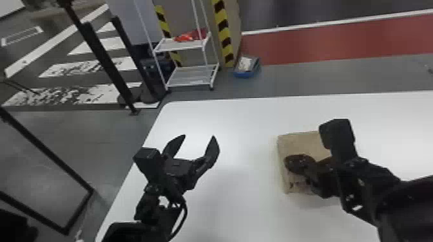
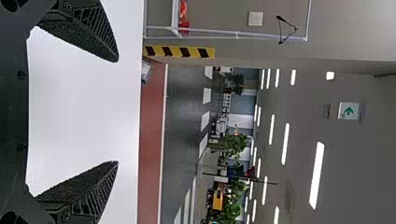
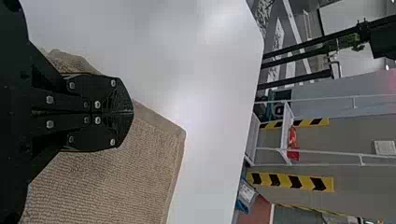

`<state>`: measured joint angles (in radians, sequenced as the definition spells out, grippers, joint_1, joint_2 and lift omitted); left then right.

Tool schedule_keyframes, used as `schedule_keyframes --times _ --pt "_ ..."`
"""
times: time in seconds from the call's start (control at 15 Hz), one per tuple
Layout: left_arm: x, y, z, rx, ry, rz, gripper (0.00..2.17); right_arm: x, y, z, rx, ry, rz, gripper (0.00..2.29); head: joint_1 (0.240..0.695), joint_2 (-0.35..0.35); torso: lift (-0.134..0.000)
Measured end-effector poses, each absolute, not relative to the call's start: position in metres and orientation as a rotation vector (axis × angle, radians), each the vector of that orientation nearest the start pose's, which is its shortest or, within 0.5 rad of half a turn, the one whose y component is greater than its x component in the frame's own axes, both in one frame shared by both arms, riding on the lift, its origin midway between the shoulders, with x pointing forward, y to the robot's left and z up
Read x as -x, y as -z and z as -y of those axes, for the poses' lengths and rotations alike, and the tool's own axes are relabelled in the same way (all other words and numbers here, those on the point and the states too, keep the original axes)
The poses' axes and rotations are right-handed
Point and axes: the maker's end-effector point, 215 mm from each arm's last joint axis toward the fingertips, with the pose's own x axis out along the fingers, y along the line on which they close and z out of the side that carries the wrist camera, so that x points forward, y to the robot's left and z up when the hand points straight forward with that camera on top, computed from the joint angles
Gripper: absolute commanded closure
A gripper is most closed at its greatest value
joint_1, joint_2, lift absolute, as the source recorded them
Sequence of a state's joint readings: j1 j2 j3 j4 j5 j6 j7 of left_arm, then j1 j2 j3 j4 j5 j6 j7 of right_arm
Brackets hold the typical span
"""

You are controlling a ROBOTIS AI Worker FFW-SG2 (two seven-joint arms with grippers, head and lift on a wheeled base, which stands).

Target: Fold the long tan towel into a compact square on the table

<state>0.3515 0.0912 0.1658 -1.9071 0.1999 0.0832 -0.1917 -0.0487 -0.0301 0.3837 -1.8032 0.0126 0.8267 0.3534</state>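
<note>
My right jaws [image 1: 292,163]: pressed together, over folded tan towel [image 1: 301,144] on table [image 1: 245,122]. My left jaws [image 1: 199,137]: wide, left of towel.

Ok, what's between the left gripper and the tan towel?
Only bare white tabletop lies between the open left gripper and the tan towel, as the head view shows.

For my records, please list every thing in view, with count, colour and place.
Towel: one, tan, table's right part.
Table: one, white, before robot.
Rack: one, white, beyond table.
Unclear items: some, red, on rack.
Bin: one, blue, floor near rack.
Posts: several, black, left background.
Striped strips: two, yellow-black, near rack.
Sign: one, green-white, high beyond table.
Left gripper: one, black, above table's left, jaws open.
Right gripper: one, black, over towel, jaws together.
</note>
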Motion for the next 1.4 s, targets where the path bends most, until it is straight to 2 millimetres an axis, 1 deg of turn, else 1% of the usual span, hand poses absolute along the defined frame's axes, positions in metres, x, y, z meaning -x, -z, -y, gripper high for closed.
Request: schedule_keyframes --times 0.13,0.2,0.33,0.4,0.53,0.6,0.73,0.87,1.0,1.07,1.27,1.33,1.4 --pt "-0.488 0.357 -0.294 0.071 0.069 -0.072 0.10 -0.481 0.430 -0.032 0.055 -0.722 -0.577 1.83 0.695 0.350 -0.125" --pt "-0.488 0.357 -0.295 0.071 0.069 -0.072 0.10 -0.474 0.425 -0.034 0.046 -0.737 -0.567 1.83 0.695 0.350 -0.125" --pt "-0.488 0.357 -0.294 0.073 0.068 -0.072 0.10 -0.462 0.418 -0.031 0.021 -0.760 -0.575 1.83 0.695 0.350 -0.125" --pt "-0.487 0.358 -0.294 0.075 0.068 -0.073 0.10 -0.453 0.421 -0.024 -0.001 -0.771 -0.610 1.83 0.695 0.350 -0.125" --pt "-0.487 0.361 -0.295 0.077 0.068 -0.078 0.10 -0.435 0.433 -0.006 -0.041 -0.771 -0.712 1.83 0.695 0.350 -0.125" --pt "-0.487 0.362 -0.294 0.077 0.068 -0.079 0.10 -0.429 0.435 0.001 -0.051 -0.764 -0.747 1.83 0.695 0.347 -0.125" --pt "-0.488 0.363 -0.294 0.079 0.070 -0.082 0.10 -0.420 0.433 0.009 -0.065 -0.762 -0.768 1.83 0.695 0.338 -0.125" --pt "-0.488 0.363 -0.294 0.079 0.070 -0.081 0.10 -0.413 0.425 0.015 -0.078 -0.763 -0.757 1.83 0.695 0.335 -0.125" --pt "-0.487 0.363 -0.294 0.079 0.069 -0.081 0.10 -0.406 0.418 0.025 -0.094 -0.758 -0.757 1.83 0.695 0.329 -0.125" --pt "-0.487 0.363 -0.294 0.079 0.068 -0.080 0.10 -0.402 0.419 0.035 -0.106 -0.745 -0.781 1.83 0.695 0.324 -0.125" --pt "-0.487 0.363 -0.295 0.079 0.068 -0.080 0.10 -0.384 0.437 0.069 -0.137 -0.684 -0.907 1.83 0.695 0.288 -0.125" --pt "-0.487 0.364 -0.295 0.080 0.068 -0.081 0.10 -0.382 0.438 0.078 -0.145 -0.664 -0.922 1.83 0.695 0.278 -0.125" --pt "-0.487 0.365 -0.294 0.081 0.068 -0.082 0.10 -0.383 0.434 0.084 -0.152 -0.654 -0.908 1.83 0.695 0.271 -0.125"
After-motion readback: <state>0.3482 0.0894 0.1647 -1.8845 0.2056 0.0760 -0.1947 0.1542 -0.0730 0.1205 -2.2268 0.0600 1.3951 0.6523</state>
